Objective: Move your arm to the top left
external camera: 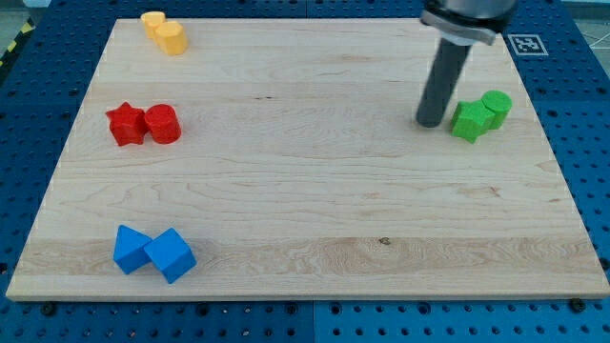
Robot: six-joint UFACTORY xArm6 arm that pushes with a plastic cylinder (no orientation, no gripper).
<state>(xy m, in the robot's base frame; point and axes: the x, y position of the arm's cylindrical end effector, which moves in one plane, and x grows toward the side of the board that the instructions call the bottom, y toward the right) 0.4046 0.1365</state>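
Observation:
My dark rod comes down from the view's top right, and my tip point(430, 123) rests on the wooden board point(315, 191) just left of two touching green blocks: a green star point(468, 122) and a green cylinder point(497, 107). Far from the tip, at the view's top left, lie two touching yellow blocks point(163, 31). On the left side sit a red star point(126, 125) and a red cylinder point(163, 124), touching. At the bottom left lie two blue blocks, a triangular one point(130, 250) and a cube point(172, 254).
The board lies on a blue perforated table point(572, 57). A black-and-white marker tag point(526, 44) sits off the board's top right corner.

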